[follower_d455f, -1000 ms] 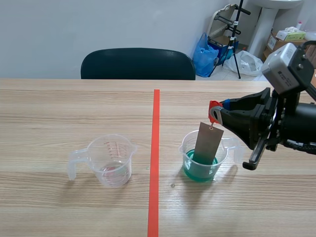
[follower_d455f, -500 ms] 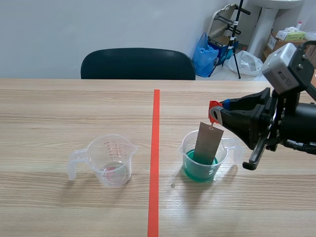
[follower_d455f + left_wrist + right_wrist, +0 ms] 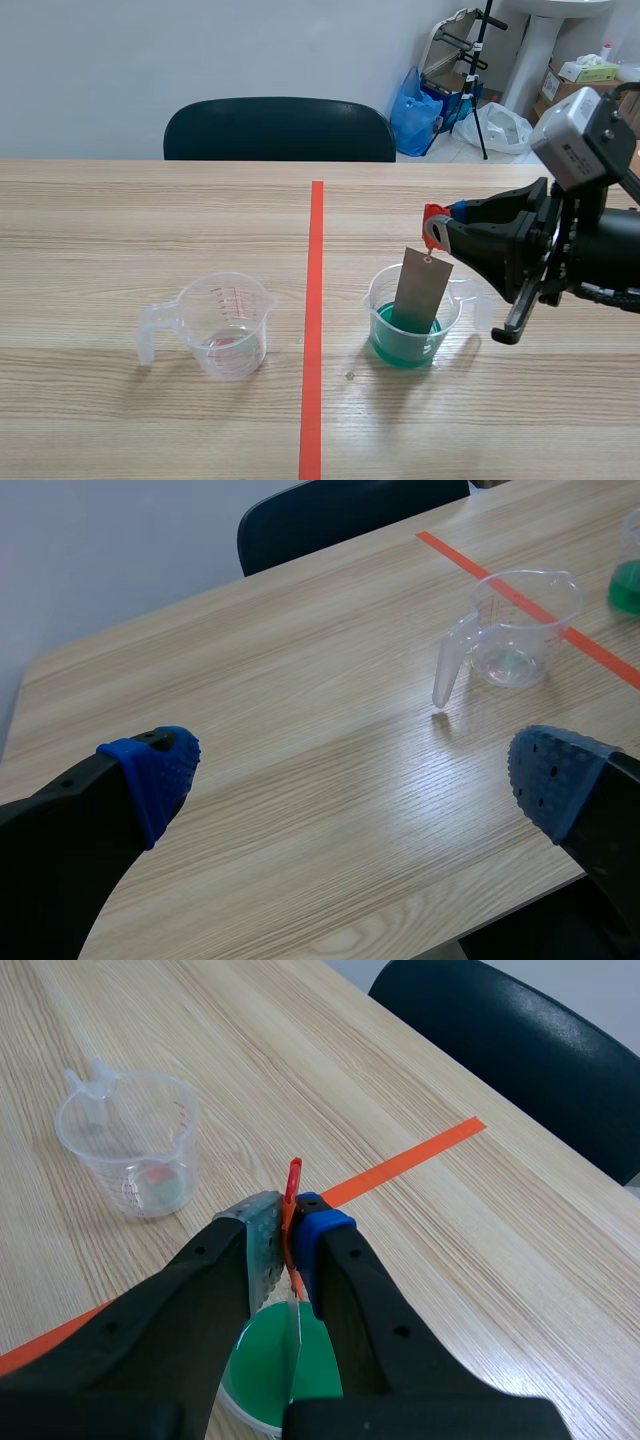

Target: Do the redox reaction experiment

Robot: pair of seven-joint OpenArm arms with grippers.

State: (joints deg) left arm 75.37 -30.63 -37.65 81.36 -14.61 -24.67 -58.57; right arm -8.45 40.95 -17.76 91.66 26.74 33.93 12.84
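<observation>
A clear beaker (image 3: 410, 322) right of the red tape holds green liquid (image 3: 280, 1365). A grey metal strip (image 3: 419, 290) hangs into it from a red clip (image 3: 433, 222), its lower end in the liquid. My right gripper (image 3: 445, 226) is shut on the red clip (image 3: 292, 1205) above this beaker. A second clear beaker (image 3: 222, 325) with a handle stands left of the tape, with a small coloured spot at its bottom. In the left wrist view this second beaker (image 3: 510, 630) lies far ahead of my left gripper (image 3: 355, 770), which is open and holds nothing.
A dark chair (image 3: 279, 128) stands behind the far table edge. Bags, boxes and a tripod (image 3: 480, 80) sit on the floor at the back right. The red tape line (image 3: 314, 320) runs down the middle of the wooden table (image 3: 120, 230).
</observation>
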